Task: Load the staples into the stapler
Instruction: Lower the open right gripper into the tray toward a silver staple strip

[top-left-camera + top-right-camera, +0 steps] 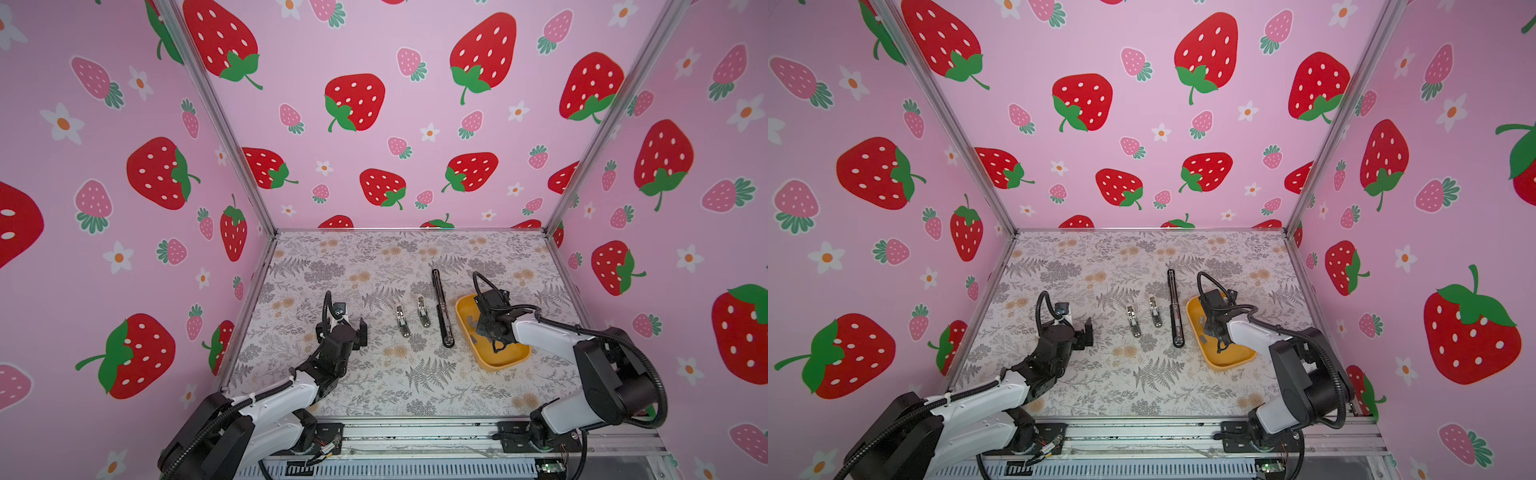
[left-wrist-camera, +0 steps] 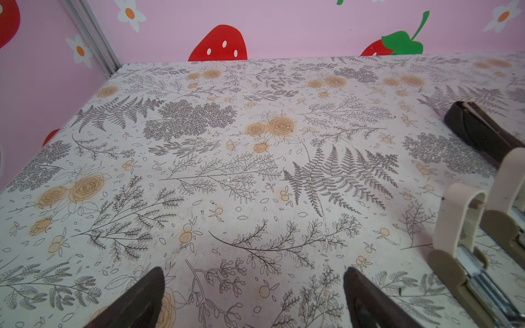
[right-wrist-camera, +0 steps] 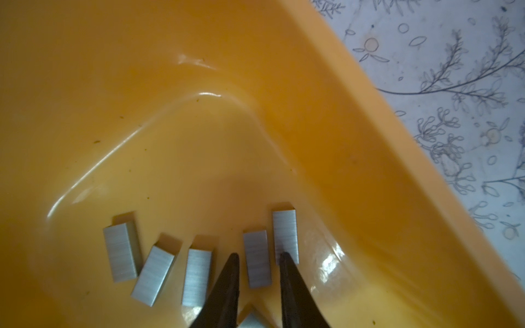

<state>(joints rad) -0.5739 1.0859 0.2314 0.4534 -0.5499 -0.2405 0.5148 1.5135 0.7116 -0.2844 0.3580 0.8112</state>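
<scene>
In both top views the left gripper [image 1: 340, 330] [image 1: 1065, 332] hovered over the left part of the table [image 1: 374, 395] [image 1: 1100, 390], its fingers wide apart and holding nothing. Two small staplers [image 1: 402, 321] [image 1: 1133, 321] lay side by side near the middle, their detail too small to read. A long black stapler [image 1: 441, 307] [image 1: 1175, 307] lay just right of them. Further right sat a yellow tray [image 1: 498, 365] [image 1: 1225, 365], with the right gripper [image 1: 496, 347] [image 1: 1222, 347] reaching down into it. That arm's wrist covered most of the tray floor. Only two grey specks of the staples [image 1: 469, 320] [image 1: 1202, 320] showed, and those fingers' state could not be read from above.

The left wrist view showed two dark fingers [image 2: 136, 301] spread far apart over bare patterned table, both cut off by the frame. The small staplers [image 2: 460, 241] were cut off at the picture's edge, and only one end of the black stapler [image 2: 480, 130] showed.

In the right wrist view the staples [image 3: 197, 272] lay flat in a loose row on the tray [image 3: 199, 85] floor. Five strips showed in full; a sixth was mostly hidden behind the fingers. The right gripper [image 3: 259, 255] had its fingers [image 3: 227, 289] narrowly apart, astride one strip. A sliver of yellow showed between that strip and one finger, so it was not clamped. The other fingertip overlapped the neighbouring strip; whether it touched could not be told.
</scene>
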